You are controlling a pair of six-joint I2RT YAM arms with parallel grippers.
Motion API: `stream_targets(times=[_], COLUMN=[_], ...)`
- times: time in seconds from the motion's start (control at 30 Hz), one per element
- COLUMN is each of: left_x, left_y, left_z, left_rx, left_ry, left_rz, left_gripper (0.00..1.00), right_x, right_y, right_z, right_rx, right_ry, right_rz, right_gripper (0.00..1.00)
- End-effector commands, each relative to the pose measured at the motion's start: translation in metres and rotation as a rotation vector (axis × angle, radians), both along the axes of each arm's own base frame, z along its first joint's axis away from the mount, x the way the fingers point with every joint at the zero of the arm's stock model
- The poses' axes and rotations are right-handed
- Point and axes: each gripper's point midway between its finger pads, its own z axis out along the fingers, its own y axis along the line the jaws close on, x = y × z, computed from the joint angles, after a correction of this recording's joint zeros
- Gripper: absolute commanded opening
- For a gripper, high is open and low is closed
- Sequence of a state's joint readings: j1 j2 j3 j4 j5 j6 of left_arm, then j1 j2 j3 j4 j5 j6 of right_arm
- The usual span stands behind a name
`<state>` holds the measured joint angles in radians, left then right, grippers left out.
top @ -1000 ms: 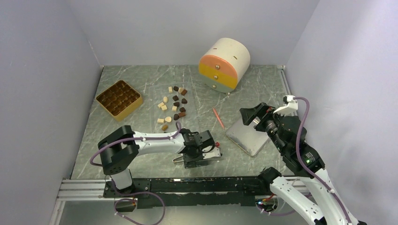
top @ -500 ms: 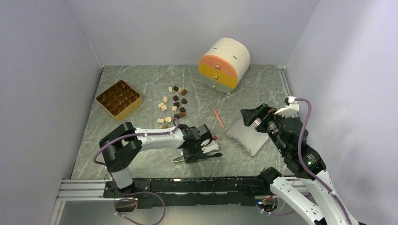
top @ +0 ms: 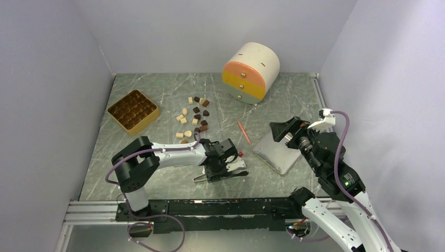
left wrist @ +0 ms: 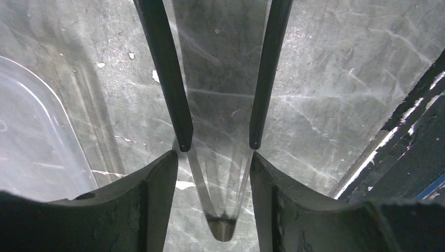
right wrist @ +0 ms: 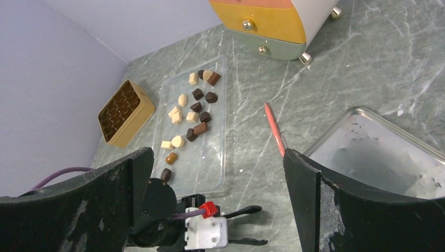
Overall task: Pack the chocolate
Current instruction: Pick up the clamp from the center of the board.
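Noting the layout: the chocolate (right wrist: 195,106), about eighteen small dark-brown, mid-brown and cream pieces, lies loose on a clear rectangular plastic tray (right wrist: 215,163) on the grey-green marbled counter (top: 168,92). The scatter forms a band whose long axis runs far to near. Its far end points towards the white drum-shaped drawer cabinet (top: 251,71), its near end towards the left arm. Single pieces are too small to tell which way each one faces.

A golden-brown compartmented tray (top: 140,122) sits just beside the clear tray's left edge. A thin orange-red stick (top: 244,132) lies apart on the right, also roughly far to near.

Left hand (left wrist: 218,152): low at the clear tray's near end, clamped on black-armed V-shaped tweezers (left wrist: 168,79), one fingertip touching each arm. The tweezers lie crosswise, apex left, arms pointing right.

Right hand (right wrist: 218,153): fingers spread wide with nothing between them, raised off the counter by a flat silver metal tray (top: 273,152).
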<state>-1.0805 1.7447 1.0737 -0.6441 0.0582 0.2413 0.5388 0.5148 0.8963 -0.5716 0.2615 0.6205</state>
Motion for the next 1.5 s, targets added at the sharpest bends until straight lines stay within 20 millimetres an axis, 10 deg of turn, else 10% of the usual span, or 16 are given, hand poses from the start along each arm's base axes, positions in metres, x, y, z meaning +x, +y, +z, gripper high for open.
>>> stream_targets(times=[0.0,0.37,0.73,1.13,1.47], left_x=[0.001,0.005,0.012,0.022,0.017], left_y=[-0.010,-0.014,-0.037,-0.038,-0.045], left_z=[-0.002,0.012,0.091,0.148,0.187], left_rx=[-0.030,-0.076,-0.266,-0.421,-0.565], left_ry=[0.015,-0.009,-0.070,-0.174,-0.185], left_rz=[0.000,0.010,0.090,0.154,0.162], left_gripper=[0.56,0.42,0.41,0.37,0.33], right_x=[0.001,0.000,0.002,0.000,-0.004], right_y=[-0.001,0.000,0.023,0.079,0.111], right_z=[0.005,0.003,-0.027,-0.061,-0.094], right_rx=[0.009,0.014,0.089,0.182,0.250], right_ry=[-0.027,-0.019,0.096,0.227,0.325], right_rz=[-0.007,-0.004,0.060,0.289,0.422], right_gripper=[1.00,1.00,0.95,0.28,0.17])
